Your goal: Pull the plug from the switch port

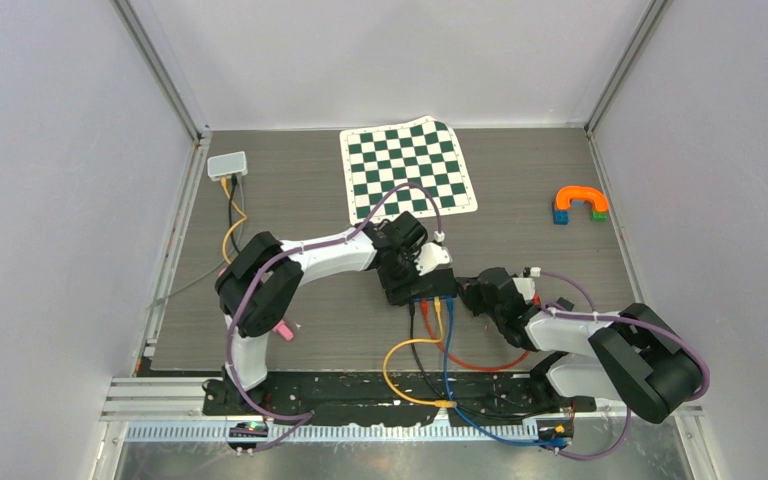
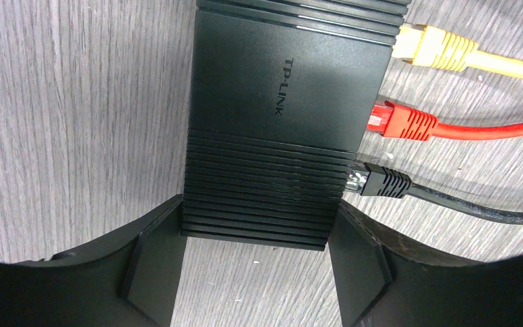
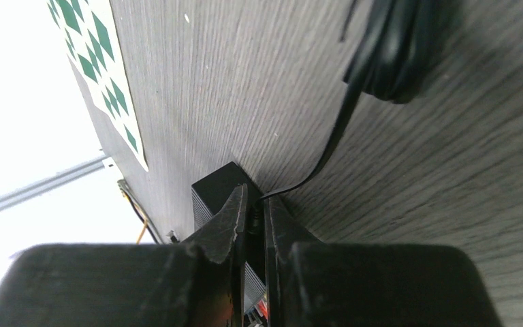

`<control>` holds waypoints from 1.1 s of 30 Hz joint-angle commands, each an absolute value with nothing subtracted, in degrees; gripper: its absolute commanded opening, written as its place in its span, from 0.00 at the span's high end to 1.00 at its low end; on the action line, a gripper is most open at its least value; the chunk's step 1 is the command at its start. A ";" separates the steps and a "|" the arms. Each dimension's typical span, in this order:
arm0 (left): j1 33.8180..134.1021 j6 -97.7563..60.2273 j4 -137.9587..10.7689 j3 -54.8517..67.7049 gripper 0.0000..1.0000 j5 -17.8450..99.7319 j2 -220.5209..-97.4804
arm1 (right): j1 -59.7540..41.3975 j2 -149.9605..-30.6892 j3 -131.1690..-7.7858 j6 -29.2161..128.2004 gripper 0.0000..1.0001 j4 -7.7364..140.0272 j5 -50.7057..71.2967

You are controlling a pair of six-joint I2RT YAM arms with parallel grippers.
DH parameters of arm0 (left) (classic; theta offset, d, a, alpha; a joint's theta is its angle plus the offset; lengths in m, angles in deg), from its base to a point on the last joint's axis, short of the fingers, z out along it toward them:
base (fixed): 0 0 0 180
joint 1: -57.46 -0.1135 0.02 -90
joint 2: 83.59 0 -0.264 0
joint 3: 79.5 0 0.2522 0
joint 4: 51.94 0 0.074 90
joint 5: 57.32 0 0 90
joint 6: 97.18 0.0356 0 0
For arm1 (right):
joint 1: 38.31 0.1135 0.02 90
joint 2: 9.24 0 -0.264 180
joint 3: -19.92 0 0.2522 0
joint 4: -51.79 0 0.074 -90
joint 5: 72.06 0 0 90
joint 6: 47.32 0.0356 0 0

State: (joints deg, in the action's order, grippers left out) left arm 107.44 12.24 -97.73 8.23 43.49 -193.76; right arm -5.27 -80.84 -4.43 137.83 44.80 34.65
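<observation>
The black TP-Link switch (image 1: 422, 287) lies mid-table. My left gripper (image 2: 255, 262) grips its near end (image 2: 286, 102), one finger on each side. Yellow (image 2: 436, 49), red (image 2: 398, 122) and black (image 2: 381, 182) plugs sit in ports along its right side in the left wrist view. My right gripper (image 1: 465, 293) is at the switch's right end. In the right wrist view its fingers (image 3: 235, 218) are shut on a black plug (image 3: 255, 216) against the switch (image 3: 214, 187). A thin black cable (image 3: 327, 150) leads away from that plug. The port itself is hidden by the fingers.
Yellow (image 1: 400, 385), red (image 1: 470, 365) and blue (image 1: 447, 380) cables loop from the switch toward the front rail. A green checkered mat (image 1: 408, 170) lies at the back, a white box (image 1: 227, 165) back left, coloured blocks (image 1: 580, 205) back right.
</observation>
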 commanded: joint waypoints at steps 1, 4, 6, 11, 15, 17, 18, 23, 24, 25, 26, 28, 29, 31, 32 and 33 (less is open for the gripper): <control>107.82 11.40 -100.24 5.84 0.45 45.15 -192.75 | -5.09 -80.50 -6.67 126.97 0.95 49.21 37.63; 107.78 11.32 -99.98 5.24 0.45 44.98 -192.72 | -5.08 -80.18 -5.49 130.13 0.95 46.92 36.80; 107.78 11.21 -99.90 5.02 0.45 45.01 -192.71 | -5.29 -80.54 -1.70 135.48 0.95 39.92 35.90; 107.80 10.80 -99.87 5.10 0.46 45.24 -192.89 | -5.46 -79.04 -5.32 132.34 0.95 39.86 35.21; 107.79 10.91 -100.08 4.70 0.47 44.88 -192.61 | -6.00 -77.04 -10.77 131.74 0.95 56.63 38.37; 107.82 10.77 -99.65 4.08 0.47 45.03 -192.25 | -6.61 -76.90 -9.12 133.13 0.95 54.15 37.24; 107.82 10.63 -99.46 3.88 0.47 45.26 -192.16 | -6.78 -77.04 -8.86 133.52 0.95 53.60 36.45; 107.82 10.30 -98.85 4.28 0.47 46.21 -192.10 | -6.73 -80.12 -9.57 133.86 0.67 54.69 34.21; 107.82 10.30 -98.76 4.49 0.47 46.26 -192.18 | -6.75 -80.99 -9.42 134.06 0.62 54.09 33.98; 107.87 10.31 -98.81 4.71 0.47 46.41 -192.21 | -6.75 -81.51 -9.32 134.47 0.60 53.76 33.44; 107.83 10.31 -99.00 4.88 0.47 46.47 -192.36 | -6.75 -82.31 -9.23 134.67 0.59 53.07 33.25; 107.95 10.23 -98.98 5.09 0.47 46.48 -192.44 | -6.76 -83.65 -9.15 135.42 0.58 52.33 32.76; 107.99 10.14 -99.01 5.10 0.48 46.56 -192.49 | -6.69 -84.06 -9.14 136.24 0.58 52.13 32.47; 108.15 10.05 -99.01 5.10 0.48 46.65 -192.52 | -6.56 -85.31 -8.77 137.54 0.58 50.94 32.08; 108.17 10.04 -99.01 5.10 0.48 46.61 -192.58 | -6.48 -86.03 -8.65 137.83 0.60 50.01 31.91; 108.25 9.99 -99.05 5.05 0.48 46.64 -192.62 | -6.38 -86.31 -8.63 138.16 0.63 49.25 31.45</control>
State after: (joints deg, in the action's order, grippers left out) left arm 107.44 9.83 -95.81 6.07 43.80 -192.39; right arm -6.84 -83.18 -9.13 136.54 47.77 32.81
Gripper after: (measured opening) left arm 0.698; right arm 0.408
